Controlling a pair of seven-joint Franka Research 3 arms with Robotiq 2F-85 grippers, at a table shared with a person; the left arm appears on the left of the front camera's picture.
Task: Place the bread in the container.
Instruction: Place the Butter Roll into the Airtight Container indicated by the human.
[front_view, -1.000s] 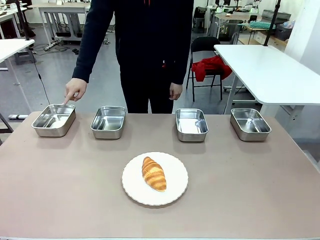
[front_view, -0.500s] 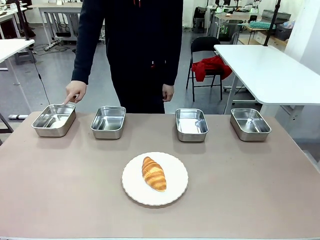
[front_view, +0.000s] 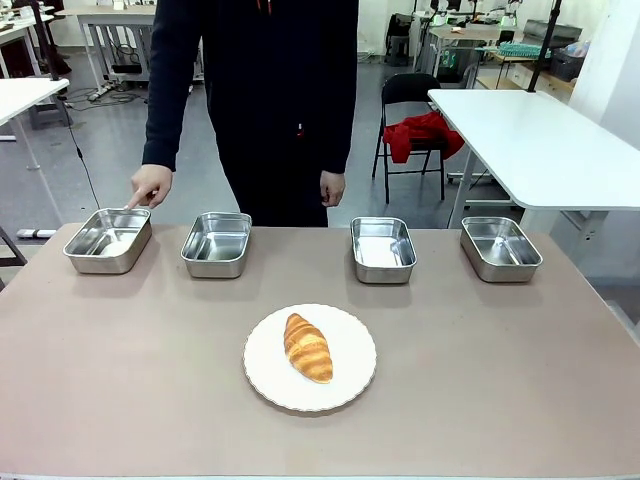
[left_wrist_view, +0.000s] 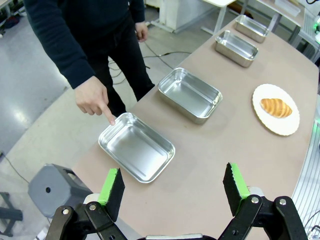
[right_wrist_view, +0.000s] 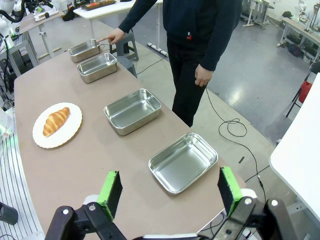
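Note:
A golden-brown croissant (front_view: 308, 347) lies on a round white plate (front_view: 345, 385) at the table's middle front; it is also seen in the left wrist view (left_wrist_view: 276, 107) and the right wrist view (right_wrist_view: 55, 120). Across the far side stand several steel trays. The person's hand (front_view: 149, 184) points a finger at the rim of the far-left tray (front_view: 108, 240), seen close in the left wrist view (left_wrist_view: 136, 152). My left gripper (left_wrist_view: 173, 187) hangs open above the table's left end. My right gripper (right_wrist_view: 169, 189) hangs open above the right end, near the far-right tray (right_wrist_view: 183, 161).
The other trays stand at left of centre (front_view: 217, 243), right of centre (front_view: 383, 249) and far right (front_view: 500, 248). A person in dark clothes stands at the far edge. A grey stool (left_wrist_view: 55, 186) sits off the left end; a white table (front_view: 530, 140) and a chair stand to the right.
The person has shifted a little toward picture left, and the free hand moved with the body. The pointing hand stays at the far-left tray. Croissant and trays have not moved.

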